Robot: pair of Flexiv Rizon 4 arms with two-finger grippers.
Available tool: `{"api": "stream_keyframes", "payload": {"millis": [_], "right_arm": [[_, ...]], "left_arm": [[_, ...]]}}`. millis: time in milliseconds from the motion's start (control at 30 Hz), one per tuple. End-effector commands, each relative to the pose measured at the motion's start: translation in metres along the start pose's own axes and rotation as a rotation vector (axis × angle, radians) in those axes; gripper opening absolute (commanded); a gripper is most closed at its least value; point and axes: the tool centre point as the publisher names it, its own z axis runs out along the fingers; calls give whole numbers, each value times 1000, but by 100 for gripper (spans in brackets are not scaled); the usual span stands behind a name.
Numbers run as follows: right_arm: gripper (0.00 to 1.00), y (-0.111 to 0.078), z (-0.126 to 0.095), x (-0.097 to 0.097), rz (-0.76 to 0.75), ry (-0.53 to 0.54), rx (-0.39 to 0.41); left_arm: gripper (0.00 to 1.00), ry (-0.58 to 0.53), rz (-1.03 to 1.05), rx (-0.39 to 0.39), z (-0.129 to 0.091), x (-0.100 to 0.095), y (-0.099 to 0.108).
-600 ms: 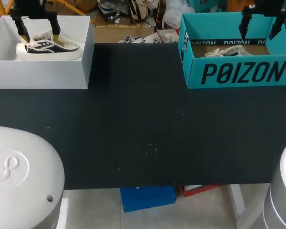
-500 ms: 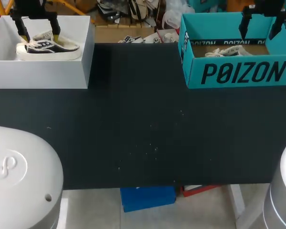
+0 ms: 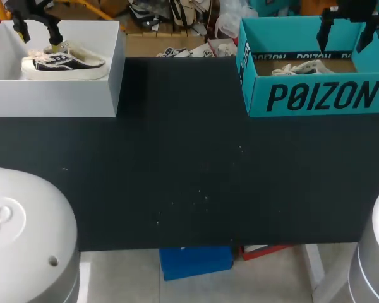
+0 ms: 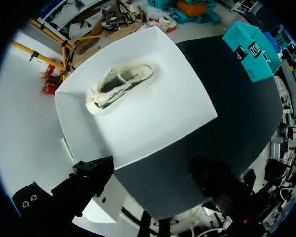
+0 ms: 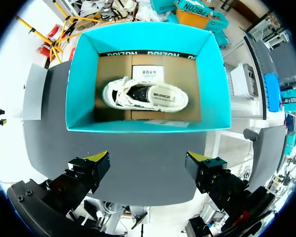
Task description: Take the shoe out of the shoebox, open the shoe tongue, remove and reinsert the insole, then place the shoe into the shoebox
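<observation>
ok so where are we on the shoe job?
Done: nothing provable. The dark sneaker lies in the white box, and the cream sneaker lies in the teal shoebox. In hand: nothing. The left gripper and right gripper hang open and empty above their boxes. Left: either every step or none, since boxed shoes look the same at start and finish.

On the table, the left shoebox holds one shoe, the right shoebox another shoe.
</observation>
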Motion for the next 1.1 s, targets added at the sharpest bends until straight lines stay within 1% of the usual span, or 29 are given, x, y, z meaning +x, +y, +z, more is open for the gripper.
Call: {"api": "stream_keyframes", "payload": {"millis": [33,333,367,400,433,467,500,567,600,633,667,700,733,767,800,833,867,967,1000,1033,1100], "right_arm": [[100,0,0,0,1,0,1],[100,0,0,0,1,0,1],[100,0,0,0,1,0,1],[100,0,0,0,1,0,1],[100,0,0,0,1,0,1],[100,0,0,0,1,0,1],[100,0,0,0,1,0,1],[100,0,0,0,1,0,1],[100,0,0,0,1,0,1],[100,0,0,0,1,0,1],[100,0,0,0,1,0,1],[100,0,0,0,1,0,1],[100,0,0,0,1,0,1],[100,0,0,0,1,0,1],[100,0,0,0,1,0,1],[100,0,0,0,1,0,1],[100,0,0,0,1,0,1],[100,0,0,0,1,0,1],[100,0,0,0,1,0,1],[100,0,0,0,1,0,1],[100,0,0,0,1,0,1]], "left_arm": [[100,-77,600,-14,-1,0,-3],[100,-77,600,-14,-1,0,-3],[100,-91,633,-12,1,-5,-6],[100,-104,682,7,0,-8,-11],[100,-125,728,41,-3,-13,-17],[100,-149,813,74,-5,-16,-24],[100,-170,908,122,-9,-18,-30],[100,-199,1077,137,-10,-22,-38],[100,-214,1122,156,-10,-25,-42],[100,-199,1166,174,-8,-30,-45],[100,-177,1219,175,-6,-32,-48],[100,-189,1227,181,-5,-36,-50],[100,-202,1237,165,-2,-39,-53],[100,-189,1257,160,1,-42,-55],[87,-175,1258,159,5,-45,-57],[83,-183,1245,148,8,-48,-59],[84,-181,1242,145,12,-51,-61],[81,-169,1213,128,25,-64,-66],[79,-169,1209,118,31,-68,-68],[74,-176,1203,108,36,-71,-69],[77,-180,1199,96,46,-79,-73]]}}
